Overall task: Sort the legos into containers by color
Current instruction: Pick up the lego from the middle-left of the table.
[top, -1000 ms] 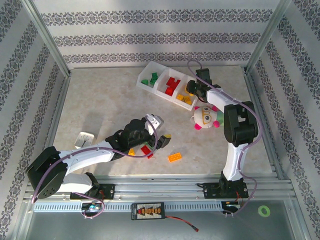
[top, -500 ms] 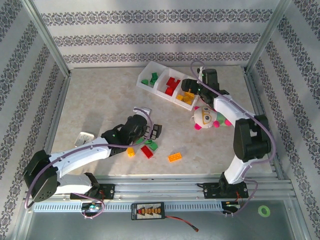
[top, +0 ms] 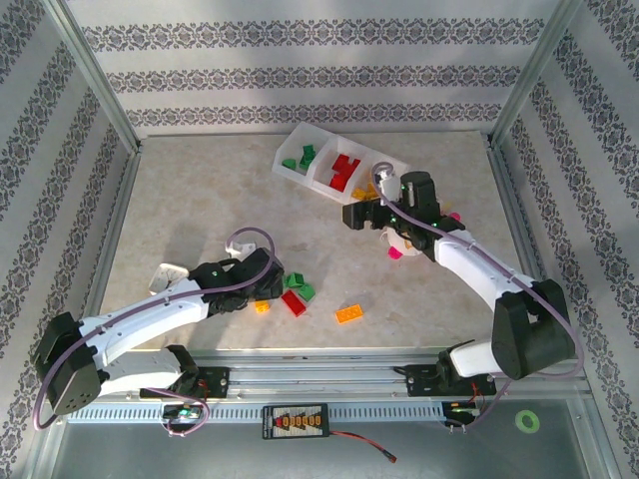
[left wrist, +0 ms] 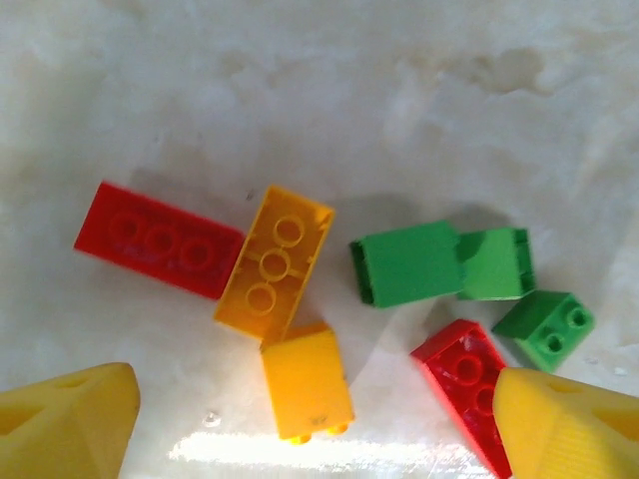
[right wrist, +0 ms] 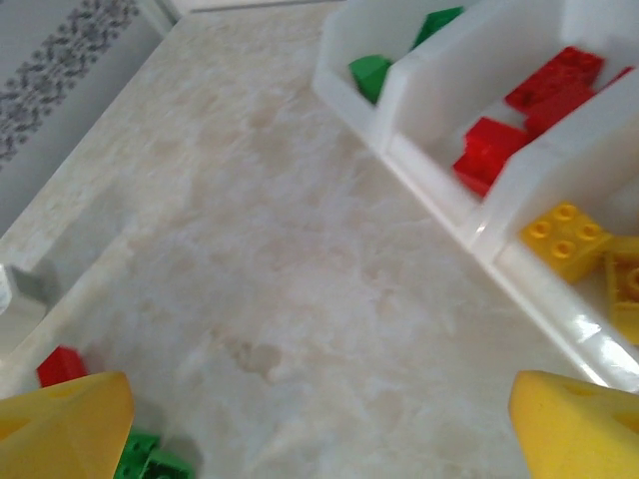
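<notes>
A small orange plastic brick (left wrist: 305, 384) on the tabletop (left wrist: 399, 80) is framed between the wide-open, empty left fingers (left wrist: 70, 419), long axis across their closing line, whereas the open, empty right fingers (right wrist: 60, 419) are held near the translucent white three-compartment tray (right wrist: 419, 165).

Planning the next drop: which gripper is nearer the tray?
Right. The right gripper hovers just beside the tray; the left gripper is over the loose legos.
</notes>
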